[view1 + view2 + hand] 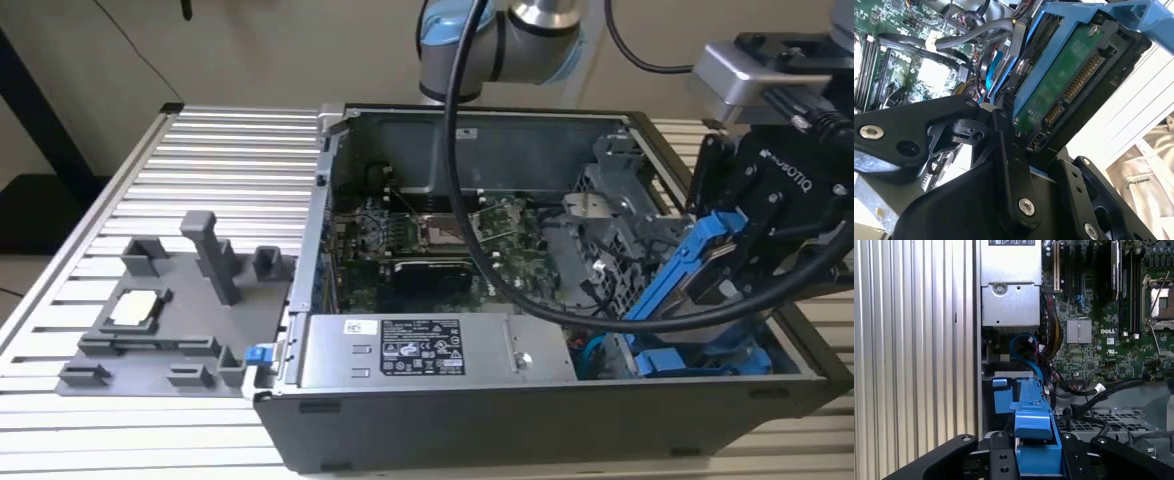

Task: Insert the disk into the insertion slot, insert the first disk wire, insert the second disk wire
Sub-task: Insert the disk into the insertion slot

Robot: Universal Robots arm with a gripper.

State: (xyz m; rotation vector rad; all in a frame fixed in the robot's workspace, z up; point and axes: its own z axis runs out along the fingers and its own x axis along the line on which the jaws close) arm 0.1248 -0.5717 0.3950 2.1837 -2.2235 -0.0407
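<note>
Gripper: clamped on the disk, by its blue frame.
Disk: tilted, lower end near the insertion slot.
Computer case: open, on a ribbed table.

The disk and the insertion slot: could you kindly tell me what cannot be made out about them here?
- Exterior view: the disk's lower end is hidden by a black cable, so its contact with the insertion slot is unclear.
- Second wrist view: the disk's label face is turned away.
- First wrist view: the gripper covers the disk's near end.
</note>
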